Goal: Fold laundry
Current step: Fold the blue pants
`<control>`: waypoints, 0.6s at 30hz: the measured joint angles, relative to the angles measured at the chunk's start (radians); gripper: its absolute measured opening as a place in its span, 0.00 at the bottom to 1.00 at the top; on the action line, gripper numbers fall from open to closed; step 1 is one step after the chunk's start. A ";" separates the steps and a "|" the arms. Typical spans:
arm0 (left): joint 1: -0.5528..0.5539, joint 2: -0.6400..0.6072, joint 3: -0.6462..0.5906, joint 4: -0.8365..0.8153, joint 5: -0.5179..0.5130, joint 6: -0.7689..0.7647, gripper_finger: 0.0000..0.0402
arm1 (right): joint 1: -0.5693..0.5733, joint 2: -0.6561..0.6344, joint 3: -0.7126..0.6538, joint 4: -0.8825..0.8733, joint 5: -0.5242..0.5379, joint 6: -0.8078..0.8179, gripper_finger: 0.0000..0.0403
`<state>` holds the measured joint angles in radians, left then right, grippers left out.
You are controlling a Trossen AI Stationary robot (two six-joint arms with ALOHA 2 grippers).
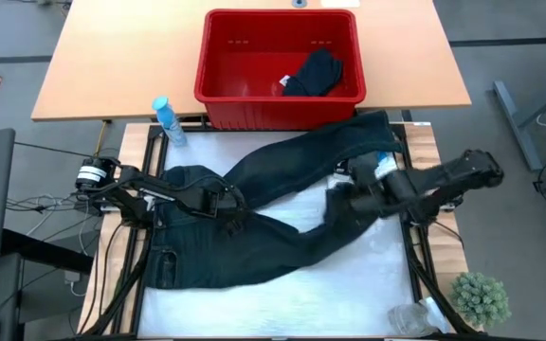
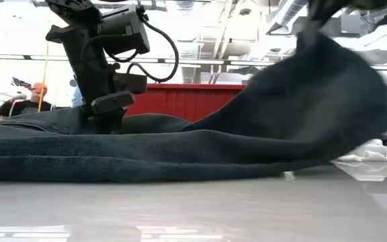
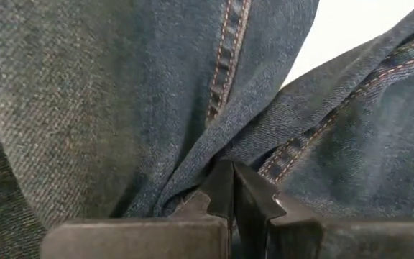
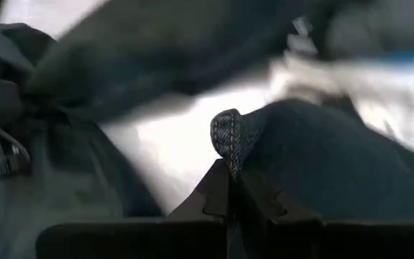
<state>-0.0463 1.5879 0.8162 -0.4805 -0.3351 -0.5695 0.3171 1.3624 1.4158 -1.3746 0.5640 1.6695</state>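
Your left gripper (image 1: 227, 210) pins jeans (image 1: 282, 204) at crotch, jaws closed, anchoring. Your right gripper (image 4: 230, 176) lifts leg hem pinched between jaws, for fold-over.

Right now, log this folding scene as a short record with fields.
garment: dark jeans spread across the white table
left pincer: shut on the jeans near the waist end
right pincer: shut on a jeans leg, lifting it off the table
basket: red basket behind the table, a dark garment inside
other: spray bottle at the table's far left corner
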 joint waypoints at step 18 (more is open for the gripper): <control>-0.019 0.000 -0.001 -0.057 0.061 0.009 0.00 | -0.444 0.126 -0.005 -0.024 -0.082 -0.750 0.35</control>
<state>-0.0656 1.5879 0.8154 -0.5373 -0.2739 -0.5605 -0.1269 1.4883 1.4105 -1.3991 0.4825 0.9196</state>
